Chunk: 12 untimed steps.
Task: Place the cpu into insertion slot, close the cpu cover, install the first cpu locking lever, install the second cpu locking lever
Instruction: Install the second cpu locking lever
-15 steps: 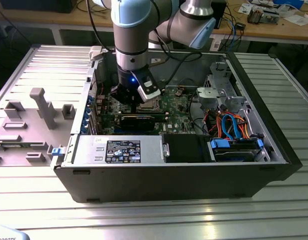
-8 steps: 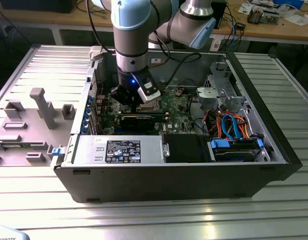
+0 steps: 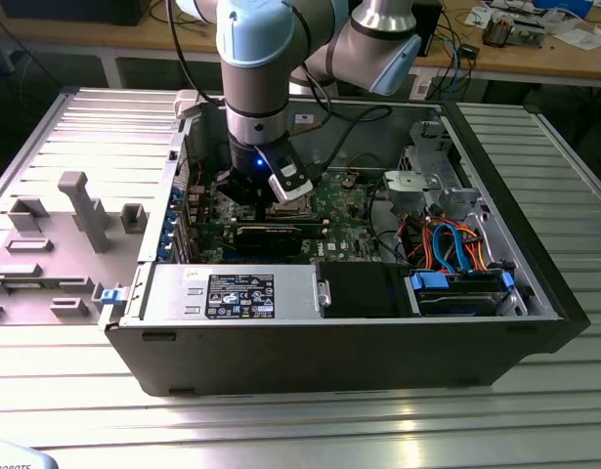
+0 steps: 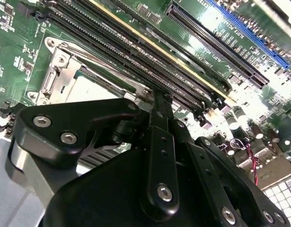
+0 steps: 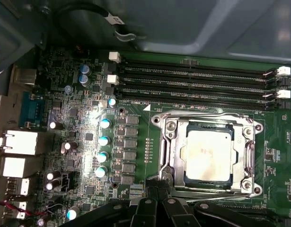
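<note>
The arm is down inside the open computer case (image 3: 535, 256), and in the exterior view the gripper (image 3: 256, 191) hangs over the green motherboard (image 3: 351, 209), at about eleven o'clock from the frame's middle. The long black card (image 3: 269, 234) lies at six o'clock from it, and the orange and blue cables (image 3: 456, 244) are well off at three o'clock.

In the first wrist view, the cpu (image 5: 207, 156) is seated in the insertion slot (image 5: 251, 126). It's a flat square chip with a dull silver-grey top, slightly blotchy, with a dark border around it. The cpu cover (image 5: 171, 151) is down over it, a thin bright metal frame whose square opening shows the chip's face, with screws at the corners. A thin lever bar (image 5: 209, 193) runs along the socket edge nearest the fingers. I can't tell whether it is latched.

The gripper (image 5: 157, 189) sits just beside that edge, at the socket's corner, with its black fingers (image 5: 147, 204) drawn together and nothing visible between them. The second wrist view shows the same narrow, closed tip (image 4: 157, 97), with the pale chip (image 4: 88, 90) beside it and the memory slots (image 4: 136, 47) beyond.
</note>
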Available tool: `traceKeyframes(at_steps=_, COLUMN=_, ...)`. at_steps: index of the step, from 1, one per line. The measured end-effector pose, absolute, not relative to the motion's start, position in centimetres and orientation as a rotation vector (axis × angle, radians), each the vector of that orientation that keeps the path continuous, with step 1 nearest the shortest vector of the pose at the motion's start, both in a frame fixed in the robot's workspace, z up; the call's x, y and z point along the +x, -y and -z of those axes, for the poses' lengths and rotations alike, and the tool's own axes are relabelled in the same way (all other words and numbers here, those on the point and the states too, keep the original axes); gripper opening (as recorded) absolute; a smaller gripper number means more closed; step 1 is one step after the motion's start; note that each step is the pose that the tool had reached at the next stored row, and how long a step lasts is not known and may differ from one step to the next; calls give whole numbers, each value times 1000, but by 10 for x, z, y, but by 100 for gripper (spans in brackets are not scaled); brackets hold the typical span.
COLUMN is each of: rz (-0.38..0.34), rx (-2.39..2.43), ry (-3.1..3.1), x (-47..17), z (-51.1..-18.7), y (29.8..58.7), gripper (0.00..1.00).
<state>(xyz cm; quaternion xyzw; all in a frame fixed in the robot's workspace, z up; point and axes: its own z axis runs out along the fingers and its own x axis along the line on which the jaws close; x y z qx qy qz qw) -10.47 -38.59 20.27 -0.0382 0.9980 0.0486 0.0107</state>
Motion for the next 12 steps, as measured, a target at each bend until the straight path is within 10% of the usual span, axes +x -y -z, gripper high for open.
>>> traceKeyframes(at_steps=12, rz=-84, rx=-123, ry=-3119, x=-105, z=-229, y=386, gripper=11)
